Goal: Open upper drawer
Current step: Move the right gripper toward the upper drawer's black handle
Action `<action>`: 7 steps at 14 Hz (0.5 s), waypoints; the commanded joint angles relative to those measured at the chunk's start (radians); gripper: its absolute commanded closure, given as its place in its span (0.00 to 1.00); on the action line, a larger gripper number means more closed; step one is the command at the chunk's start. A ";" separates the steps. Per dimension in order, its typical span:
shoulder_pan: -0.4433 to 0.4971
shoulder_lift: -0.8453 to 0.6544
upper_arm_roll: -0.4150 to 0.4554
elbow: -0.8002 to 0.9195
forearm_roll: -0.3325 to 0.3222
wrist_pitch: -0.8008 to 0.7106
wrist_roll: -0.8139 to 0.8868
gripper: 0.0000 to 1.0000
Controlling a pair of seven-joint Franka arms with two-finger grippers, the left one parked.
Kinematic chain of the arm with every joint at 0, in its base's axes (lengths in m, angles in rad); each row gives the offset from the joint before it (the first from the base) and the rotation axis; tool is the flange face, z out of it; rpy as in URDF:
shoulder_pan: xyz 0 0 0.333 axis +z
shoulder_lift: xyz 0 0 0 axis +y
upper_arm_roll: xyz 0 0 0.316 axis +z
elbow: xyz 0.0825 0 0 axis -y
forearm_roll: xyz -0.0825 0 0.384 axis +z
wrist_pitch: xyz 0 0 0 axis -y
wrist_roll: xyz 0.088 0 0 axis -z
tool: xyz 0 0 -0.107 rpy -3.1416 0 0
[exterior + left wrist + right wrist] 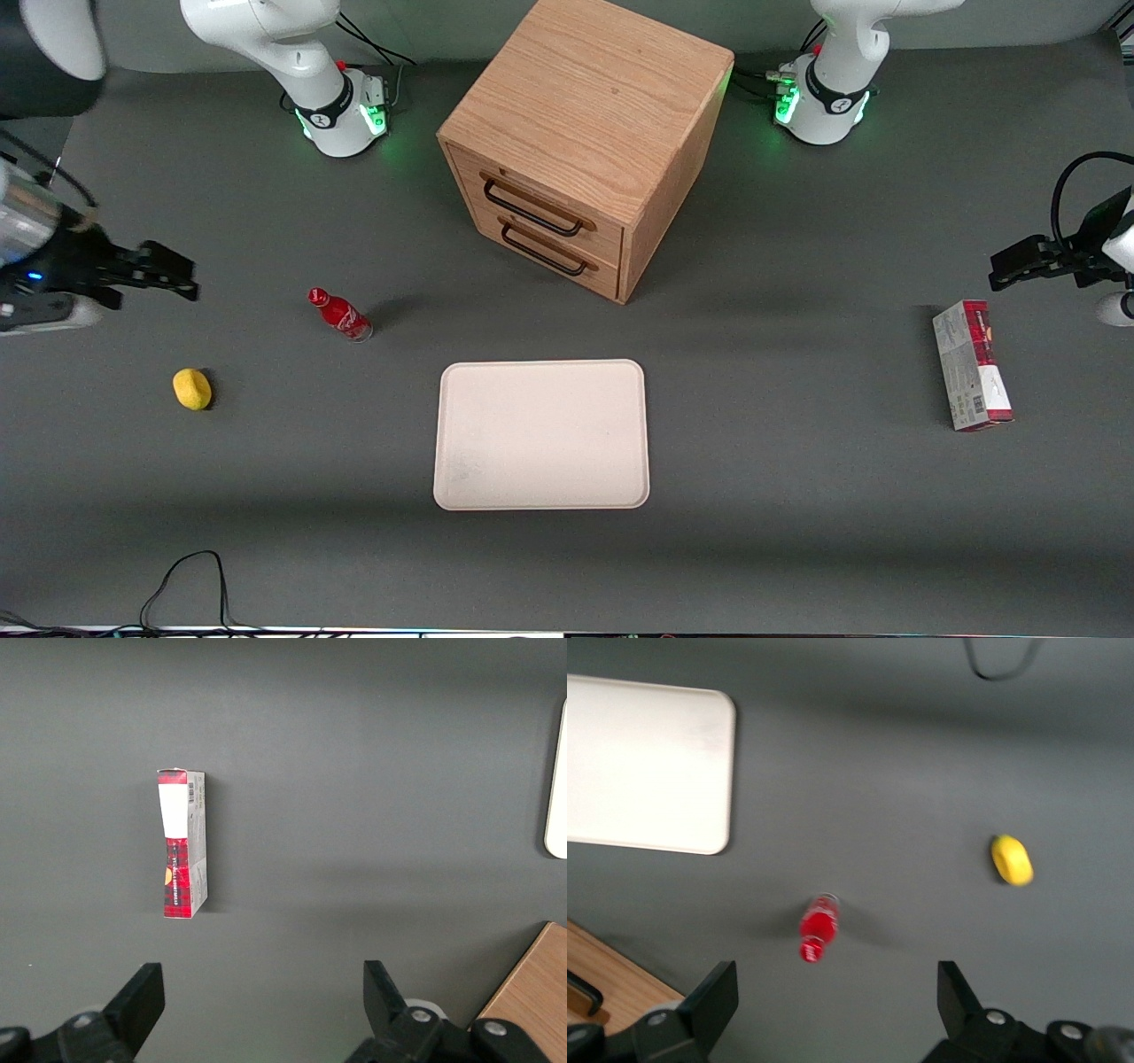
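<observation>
upper drawer (540, 206) closed, handle untouched | gripper (168, 270) spread wide, grasping nothing, hovered above table toward working arm's end, apparently pre-approach

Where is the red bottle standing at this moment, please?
The red bottle stands on the table between the lemon and the oak cabinet, farther from the front camera than the tray; the open claw hovers nearby.

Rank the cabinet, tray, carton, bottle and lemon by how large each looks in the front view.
1. cabinet
2. tray
3. carton
4. bottle
5. lemon
The bottle and the lemon look close in size. The hand hovers open above the table, at the working arm's end.
</observation>
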 commanded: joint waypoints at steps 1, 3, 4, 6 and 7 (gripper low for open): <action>0.106 0.096 0.000 0.136 0.010 -0.026 -0.041 0.00; 0.159 0.103 0.026 0.138 0.010 -0.027 -0.129 0.00; 0.188 0.103 0.044 0.136 0.010 -0.029 -0.160 0.00; 0.246 0.107 0.075 0.132 0.010 -0.030 -0.177 0.00; 0.283 0.115 0.079 0.132 0.010 -0.030 -0.177 0.00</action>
